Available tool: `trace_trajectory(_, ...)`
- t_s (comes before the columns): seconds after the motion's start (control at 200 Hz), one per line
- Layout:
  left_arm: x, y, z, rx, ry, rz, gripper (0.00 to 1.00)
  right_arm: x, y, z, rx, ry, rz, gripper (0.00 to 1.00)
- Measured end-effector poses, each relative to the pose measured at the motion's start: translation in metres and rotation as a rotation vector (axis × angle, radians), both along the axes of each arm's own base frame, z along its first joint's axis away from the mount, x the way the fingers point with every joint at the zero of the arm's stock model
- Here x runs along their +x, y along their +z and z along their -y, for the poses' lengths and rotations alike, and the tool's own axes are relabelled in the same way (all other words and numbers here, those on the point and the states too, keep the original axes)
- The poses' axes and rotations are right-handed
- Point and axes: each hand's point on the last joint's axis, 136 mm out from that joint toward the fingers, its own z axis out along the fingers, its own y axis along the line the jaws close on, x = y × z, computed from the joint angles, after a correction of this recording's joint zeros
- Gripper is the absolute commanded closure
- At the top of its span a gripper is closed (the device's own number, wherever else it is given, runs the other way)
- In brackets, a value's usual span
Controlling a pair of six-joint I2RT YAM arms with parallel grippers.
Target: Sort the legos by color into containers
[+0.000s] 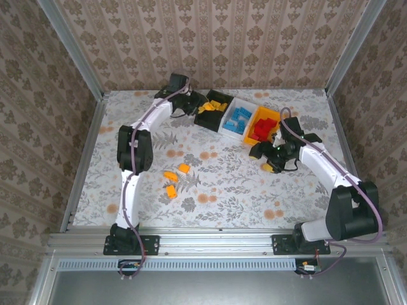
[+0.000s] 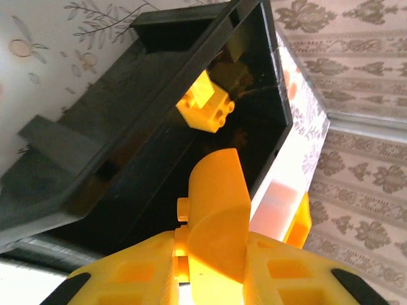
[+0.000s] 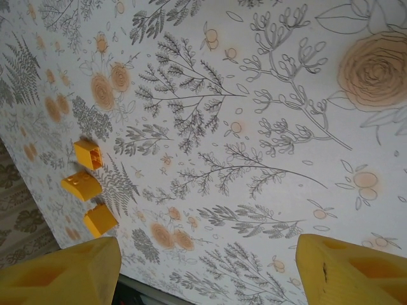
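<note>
- A curved orange-yellow brick (image 2: 216, 213) is clamped between the two fingers of the left gripper (image 2: 210, 267). Its rounded end sticks out past the fingertips, and one stud shows on its left side.
- In the left wrist view, this brick points toward the open mouth of the black bin (image 2: 127, 127). I cannot tell if it touches the bin.
- Inside the black bin I see another orange-yellow brick (image 2: 205, 105) resting against the dark wall.
- In the top view, the left gripper (image 1: 189, 103) is at the far left edge of the black bin (image 1: 205, 122), and more orange-yellow pieces lie in that bin.
- The white bin (image 1: 231, 133) stands just beside the black one, on its right, and holds blue bricks (image 1: 237, 119).
- The orange-yellow bin (image 1: 266, 114) comes next in the same row and holds red bricks (image 1: 259, 130).
- Three loose orange-yellow bricks (image 1: 173, 178) lie close together on the table (image 1: 222, 190), well apart from the bins and nearer to the left arm.
- The right gripper (image 1: 270, 164) hangs just in front of the orange-yellow bin, low over the table.
- In the right wrist view, the right gripper (image 3: 203, 273) is released: its fingers stand wide apart with only the flowered table between them.
- The same three bricks (image 3: 88, 184) show in a row at the left of that view, far from the right gripper's fingers.
</note>
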Motion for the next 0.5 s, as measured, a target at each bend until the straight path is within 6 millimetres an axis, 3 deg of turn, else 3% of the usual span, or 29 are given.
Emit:
trace_trajectory(0.16,0.003,0.004,0.012,-0.024,0.045,-0.023,0.61,-0.007,0.004,0.003,-0.002,-0.013,0.016,0.25)
trace_trajectory(0.5,0.003,0.005,0.015,-0.037,0.062,-0.038,0.57,-0.012,0.001,0.005,-0.006,-0.034,0.005,0.26)
